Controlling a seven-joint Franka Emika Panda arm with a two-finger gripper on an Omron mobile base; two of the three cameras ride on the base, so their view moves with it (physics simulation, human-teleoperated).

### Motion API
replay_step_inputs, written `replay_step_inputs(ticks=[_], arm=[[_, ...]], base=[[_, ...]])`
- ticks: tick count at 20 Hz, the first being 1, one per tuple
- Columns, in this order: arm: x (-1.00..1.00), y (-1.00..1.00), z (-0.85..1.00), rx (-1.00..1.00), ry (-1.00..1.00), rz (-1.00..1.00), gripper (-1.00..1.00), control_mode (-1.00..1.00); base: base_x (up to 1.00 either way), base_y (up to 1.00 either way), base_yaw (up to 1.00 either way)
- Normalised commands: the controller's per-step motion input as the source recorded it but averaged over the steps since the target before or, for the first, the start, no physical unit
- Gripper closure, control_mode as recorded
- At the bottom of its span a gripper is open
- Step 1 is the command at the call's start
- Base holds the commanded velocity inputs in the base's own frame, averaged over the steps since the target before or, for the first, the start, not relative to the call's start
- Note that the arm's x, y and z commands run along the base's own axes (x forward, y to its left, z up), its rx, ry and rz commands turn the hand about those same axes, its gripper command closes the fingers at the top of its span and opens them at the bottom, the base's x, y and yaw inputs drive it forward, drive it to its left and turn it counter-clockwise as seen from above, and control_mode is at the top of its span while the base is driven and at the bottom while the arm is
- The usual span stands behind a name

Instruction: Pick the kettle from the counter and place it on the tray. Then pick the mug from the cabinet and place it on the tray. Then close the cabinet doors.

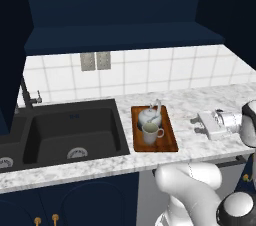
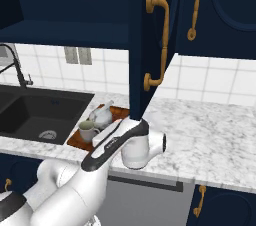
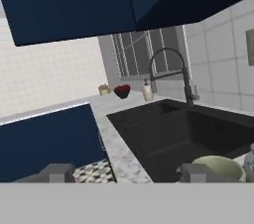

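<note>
Kettle and mug both sat on the tray; I had the gripper [image 1: 196, 126] just to their right.

Its jaws stood apart, holding nothing. The mug [image 1: 151, 132] rested just left of the fingertips, the kettle [image 1: 150, 115] touching it behind, on the tray [image 1: 170, 142]. Above the hand, a cabinet door [image 2: 139, 40] hung open over the counter [image 2: 210, 135].

The kettle [image 2: 102, 115] and mug [image 2: 87, 131] sit on the tray [image 2: 75, 141], apparently touching, beside the sink [image 2: 30, 112].
</note>
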Motion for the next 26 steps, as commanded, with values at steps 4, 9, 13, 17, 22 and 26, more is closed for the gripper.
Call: replay_step_inputs(ticks=[4, 9, 13, 17, 22, 26], arm=[[0.0, -0.67, 0.0, 0.22, -0.18, 0.0, 1.0, -1.0], [0.0, -0.8, 0.12, 0.5, 0.0, 0.01, 1.0, -1.0], [-0.03, -0.58, 0.74, 0.52, -0.11, 0.0, 1.0, -1.0], [-0.1, 0.0, 0.68, 0.07, -0.14, -0.04, 1.0, -1.0], [0.07, -0.15, 0.17, 0.03, 0.09, -0.01, 1.0, -1.0], [0.39, -0.22, -0.06, 0.04, 0.29, -0.03, 1.0, -1.0]], base=[[0.0, 0.0, 0.0], [0.0, 0.0, 0.0], [0.0, 0.0, 0.0], [0.0, 0.0, 0.0], [0.0, 0.0, 0.0], [0.0, 0.0, 0.0]])
